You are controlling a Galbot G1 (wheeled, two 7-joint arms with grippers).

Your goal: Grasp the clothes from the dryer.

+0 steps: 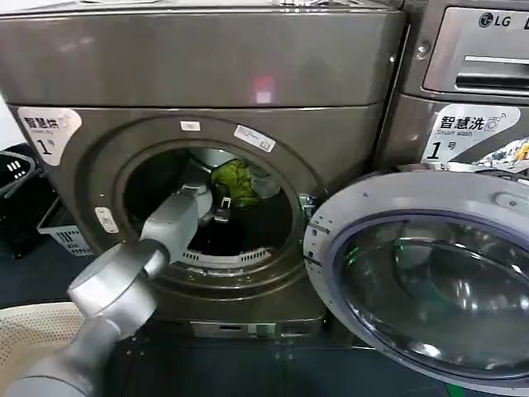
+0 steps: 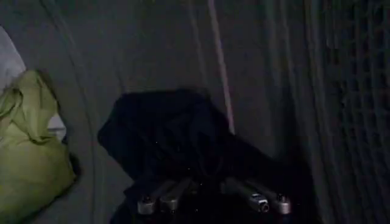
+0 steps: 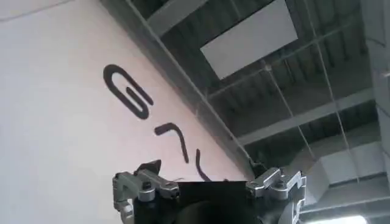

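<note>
Inside the dryer (image 1: 207, 74) drum, the left gripper (image 2: 213, 198) reaches with fingers closed on dark fabric of the clothes (image 2: 30, 152); the right gripper (image 3: 207, 189), spread, points ceilingward.

dryer (image 1: 207, 74) drum, clothes (image 1: 235, 182) inside

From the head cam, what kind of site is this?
Probably a shared laundry room or a test mock-up of one: a numbered front-loading dryer with its door open, an LG washer with a "Smart wash" sticker beside it, and a laundry basket nearby.
</note>
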